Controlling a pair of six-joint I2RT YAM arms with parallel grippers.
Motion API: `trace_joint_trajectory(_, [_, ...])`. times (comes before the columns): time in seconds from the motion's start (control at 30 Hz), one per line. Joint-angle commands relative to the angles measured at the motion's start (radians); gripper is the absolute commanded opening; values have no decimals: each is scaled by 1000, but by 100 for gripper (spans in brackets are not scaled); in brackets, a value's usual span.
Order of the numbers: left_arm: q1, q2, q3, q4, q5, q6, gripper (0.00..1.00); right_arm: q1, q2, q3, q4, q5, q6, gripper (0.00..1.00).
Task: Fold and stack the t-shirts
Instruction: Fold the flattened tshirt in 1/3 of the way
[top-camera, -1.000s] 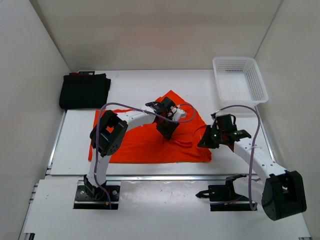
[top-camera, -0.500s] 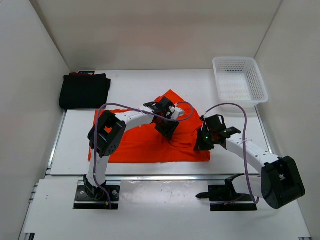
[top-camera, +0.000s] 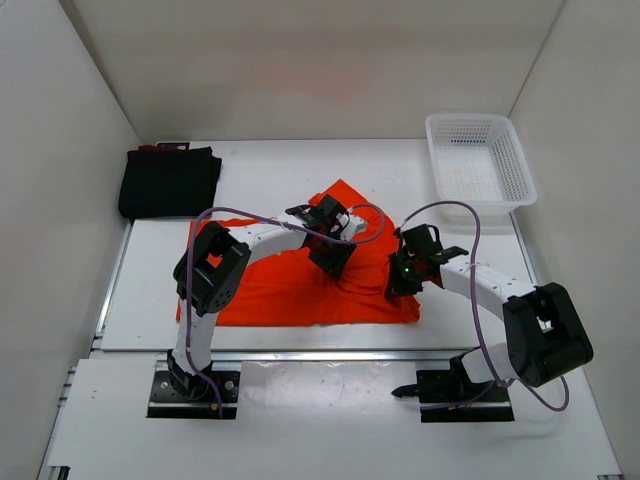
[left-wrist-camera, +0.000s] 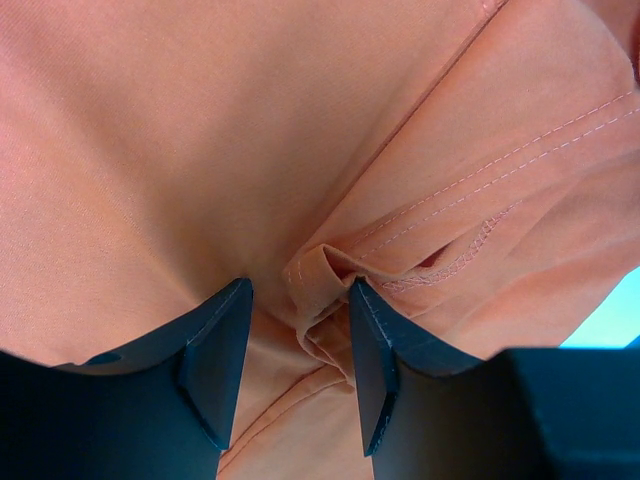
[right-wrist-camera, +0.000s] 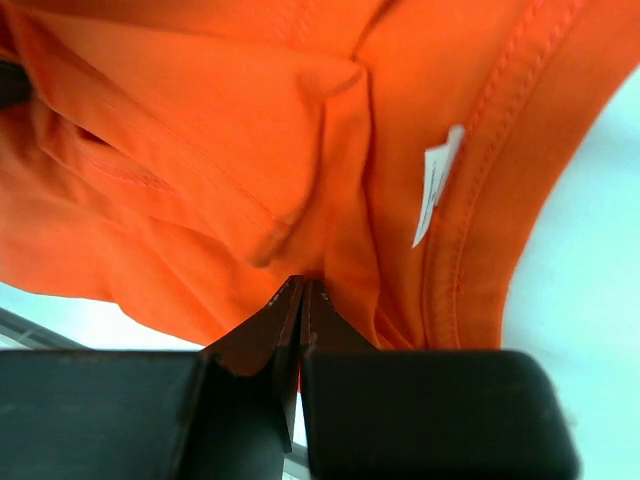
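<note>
The right gripper (right-wrist-camera: 301, 288) is shut but empty just over the orange t-shirt (top-camera: 280, 292). The left gripper (left-wrist-camera: 300, 300) gapes astride a pucker. I'd have it pinch that deeply before lifting.

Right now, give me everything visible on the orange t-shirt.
The orange t-shirt is bright, soft-looking cloth with double-stitched hems and a small white label beside a thick stitched edge. It lies partly folded and rumpled on the white table, one corner pointing back. The left gripper stands open astride a raised pleat; the right gripper is shut, holding nothing, over the shirt's right side.
</note>
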Motion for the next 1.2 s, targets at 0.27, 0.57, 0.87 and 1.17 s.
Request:
trace_joint_trajectory(0.27, [7,-10,-29,-68,-30,-7,56,-28,35,23,96,-38,9,0])
trace_joint_trajectory(0.57, [7,-11,-6,-65,-12,-4,59,-23,87,51,157,-78,7,0])
trace_joint_trajectory(0.87, [60,-47,3,-98,-30,19,62,-65,93,55,289,-117,104,0])
trace_joint_trajectory(1.17, [79,-108,-15,-138,11,53,66,-123,248,177,381,-155,165,0])
